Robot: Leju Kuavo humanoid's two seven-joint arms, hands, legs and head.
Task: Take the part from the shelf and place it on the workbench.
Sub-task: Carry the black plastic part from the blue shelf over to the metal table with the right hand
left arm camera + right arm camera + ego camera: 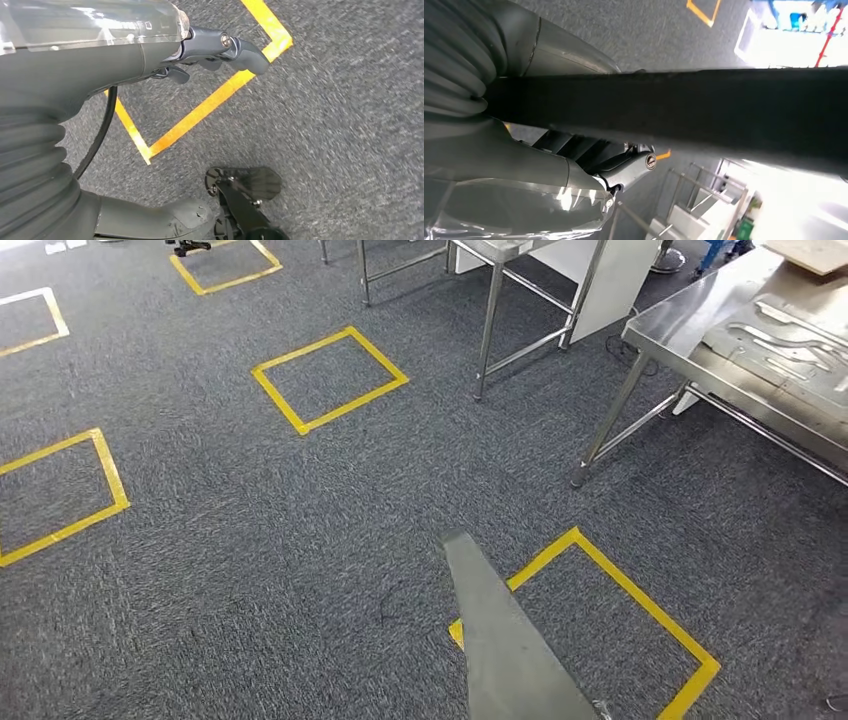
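The part [505, 640] is a long flat grey metal plate that sticks out over the carpet from the bottom of the head view. In the right wrist view it is a dark band [704, 115] running across the picture, gripped by my right hand [524, 155] between the thumb and the fingers [629, 167]. The steel workbench [680, 330] stands at the far right, with several flat metal pieces [790, 340] lying on it. My left hand [210, 50] hangs over the carpet, its fingers apart from the thumb and holding nothing.
Yellow tape squares mark the grey carpet: one [590, 620] just under the part, another [330, 378] ahead, more to the left. A second steel table [490, 310] with a white panel [610, 280] stands at the top centre. The workbench leg [610, 420] slants down to the floor.
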